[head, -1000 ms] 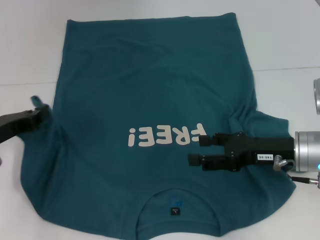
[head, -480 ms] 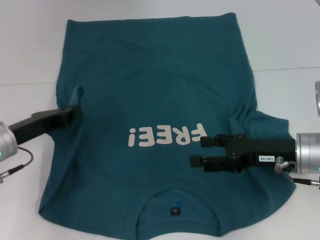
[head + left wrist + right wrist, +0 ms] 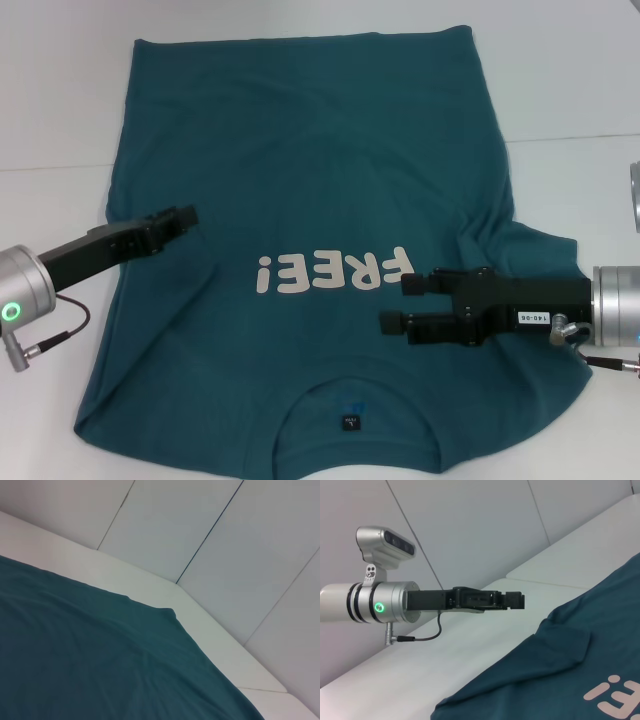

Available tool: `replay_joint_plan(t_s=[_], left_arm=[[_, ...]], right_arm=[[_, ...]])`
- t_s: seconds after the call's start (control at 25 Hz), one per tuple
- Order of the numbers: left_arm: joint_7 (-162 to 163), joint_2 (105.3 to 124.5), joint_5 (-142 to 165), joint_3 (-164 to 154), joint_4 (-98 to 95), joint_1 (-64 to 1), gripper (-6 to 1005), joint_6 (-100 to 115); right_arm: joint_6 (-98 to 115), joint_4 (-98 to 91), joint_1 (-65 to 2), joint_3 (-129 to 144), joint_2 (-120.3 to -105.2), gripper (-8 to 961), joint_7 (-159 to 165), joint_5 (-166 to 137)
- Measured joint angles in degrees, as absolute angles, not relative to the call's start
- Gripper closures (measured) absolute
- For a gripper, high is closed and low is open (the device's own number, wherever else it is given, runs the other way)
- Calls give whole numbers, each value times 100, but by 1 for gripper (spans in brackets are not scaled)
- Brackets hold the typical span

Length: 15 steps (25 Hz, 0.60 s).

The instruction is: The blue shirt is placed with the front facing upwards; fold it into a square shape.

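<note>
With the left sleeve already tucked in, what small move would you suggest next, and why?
Probably the right gripper should reach for the right sleeve and fold it inward. On the blue shirt that sleeve lies spread on the table, while the left side is folded in under the left gripper. The right gripper is open over the chest.
</note>
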<state>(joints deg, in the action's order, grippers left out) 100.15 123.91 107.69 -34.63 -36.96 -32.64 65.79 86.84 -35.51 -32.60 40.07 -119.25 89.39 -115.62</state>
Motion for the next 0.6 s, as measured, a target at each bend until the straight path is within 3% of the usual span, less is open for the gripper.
replay_joint_plan(t_s=[0.36, 0.44, 0.6], left_arm=[[9823, 12383, 10801, -3463, -3706, -3051, 562, 6319], [9770, 12386, 10811, -3462, -3693, -2959, 328, 6099], [9657, 12395, 10813, -3465, -3650, -2871, 245, 5836]], right_arm=[[8684, -3555, -3261, 4024, -11911, 72, 8991, -11569], [8684, -3553, -3272, 4025, -11908, 73, 9004, -11571], [8684, -3551, -3309, 4040, -11908, 73, 9107, -11595]])
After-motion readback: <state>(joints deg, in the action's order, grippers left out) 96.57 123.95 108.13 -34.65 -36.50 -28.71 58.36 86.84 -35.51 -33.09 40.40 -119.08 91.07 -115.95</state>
